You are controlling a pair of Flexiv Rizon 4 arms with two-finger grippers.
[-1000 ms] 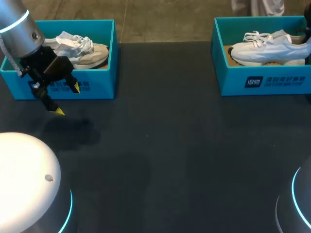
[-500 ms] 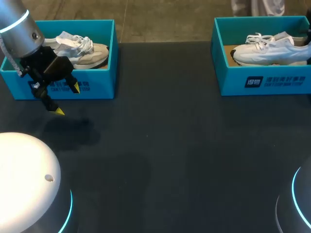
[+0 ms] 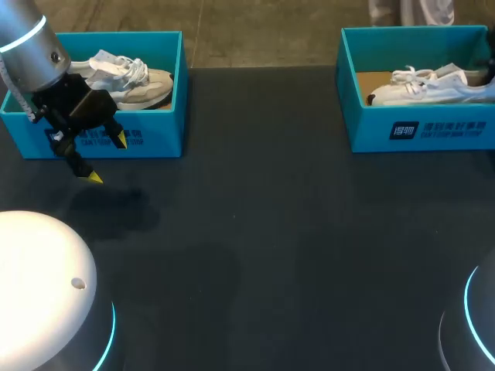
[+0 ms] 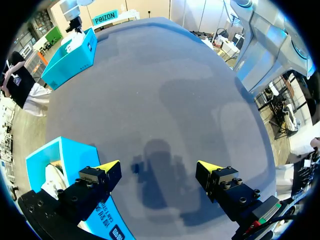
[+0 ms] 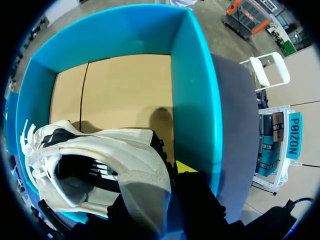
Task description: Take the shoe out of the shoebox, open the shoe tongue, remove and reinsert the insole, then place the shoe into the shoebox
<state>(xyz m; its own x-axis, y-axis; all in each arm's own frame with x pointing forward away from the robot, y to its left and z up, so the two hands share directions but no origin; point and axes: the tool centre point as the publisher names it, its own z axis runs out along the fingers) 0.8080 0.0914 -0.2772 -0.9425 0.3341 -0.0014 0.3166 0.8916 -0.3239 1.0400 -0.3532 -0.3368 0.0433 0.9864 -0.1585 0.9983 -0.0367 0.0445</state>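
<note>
A white shoe (image 3: pixel 433 89) lies low inside the right blue shoebox (image 3: pixel 433 131), its laces toward the box's left end. In the right wrist view my right gripper (image 5: pixel 165 182) is shut on the heel of this shoe (image 5: pixel 100 160), close to the box wall (image 5: pixel 192 100); only one yellow tip shows. The brown box floor lies ahead of the shoe. My left gripper (image 3: pixel 108 158) hangs open and holds nothing, in front of the left shoebox (image 3: pixel 155 131), which holds a second white shoe (image 3: pixel 131 81). In the left wrist view the left gripper (image 4: pixel 159 167) is over bare table.
The dark tabletop (image 3: pixel 271 232) stretches between the two boxes. Both boxes stand along the far edge. Beside the left gripper's finger stands the left shoebox (image 4: pixel 55 165); the right shoebox (image 4: pixel 70 60) is far across the table.
The shoe in the right shoebox has sunk lower into the box and shifted right. The left arm has stayed still.
</note>
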